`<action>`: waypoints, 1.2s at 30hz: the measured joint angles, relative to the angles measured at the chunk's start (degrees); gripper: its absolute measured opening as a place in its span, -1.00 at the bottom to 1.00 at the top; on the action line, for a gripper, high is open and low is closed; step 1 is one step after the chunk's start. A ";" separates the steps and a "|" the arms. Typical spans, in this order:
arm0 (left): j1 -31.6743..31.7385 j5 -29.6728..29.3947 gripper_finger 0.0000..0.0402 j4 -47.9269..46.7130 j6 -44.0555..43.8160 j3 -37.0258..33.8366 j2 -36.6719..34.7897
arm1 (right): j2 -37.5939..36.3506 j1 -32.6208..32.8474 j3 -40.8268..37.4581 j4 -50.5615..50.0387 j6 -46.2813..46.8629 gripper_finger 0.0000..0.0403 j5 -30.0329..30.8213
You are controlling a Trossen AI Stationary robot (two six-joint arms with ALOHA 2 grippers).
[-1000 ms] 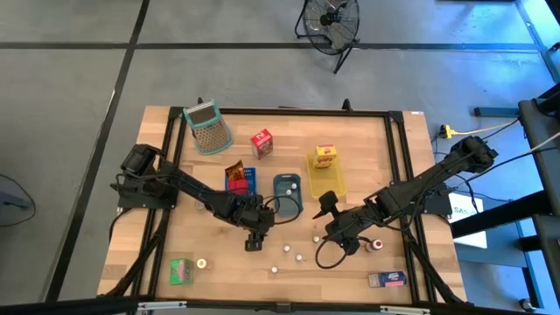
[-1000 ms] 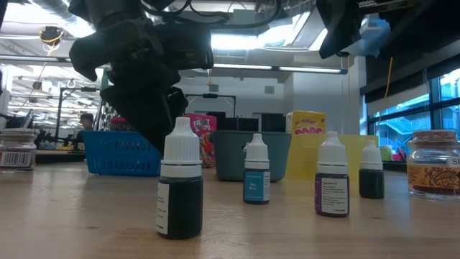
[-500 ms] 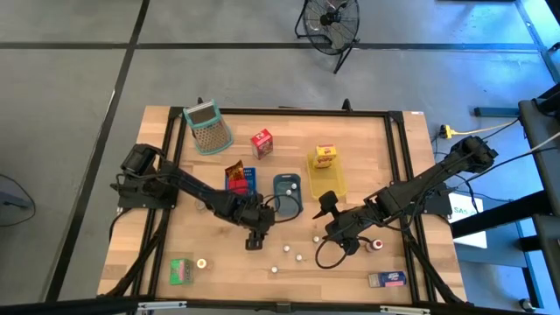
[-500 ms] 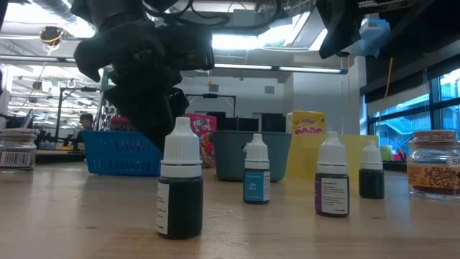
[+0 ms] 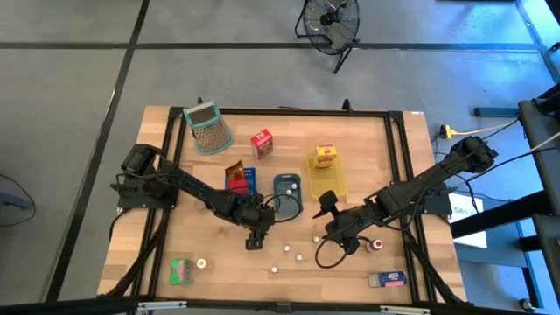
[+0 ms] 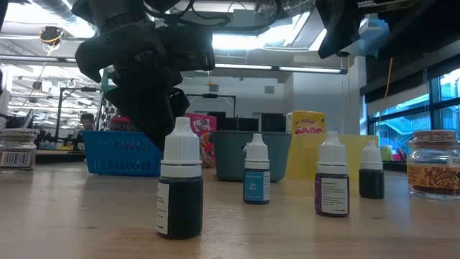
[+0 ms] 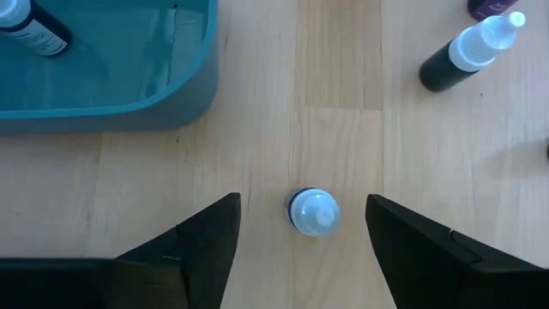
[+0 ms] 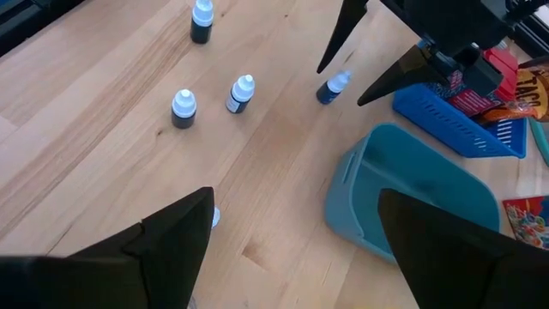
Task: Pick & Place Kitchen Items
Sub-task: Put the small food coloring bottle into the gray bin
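Hovering over the pale wooden table, the left gripper spreads wide around a white-capped dropper bottle beside the grey-blue tray. The right gripper hangs wide near more bottles. Grey floor surrounds the table.

We see dark bottles with white caps on a pale wood table, beside blue, grey-blue and yellow trays.
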 joint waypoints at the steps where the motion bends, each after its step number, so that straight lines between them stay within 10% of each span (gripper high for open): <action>1: 0.00 0.00 0.21 0.00 0.00 0.00 0.00 | 0.00 -0.16 0.01 0.00 0.00 0.65 0.00; 36: 0.74 1.66 -0.40 -0.20 -0.07 0.00 0.00 | 0.00 -0.41 0.00 0.61 -0.07 0.65 -0.22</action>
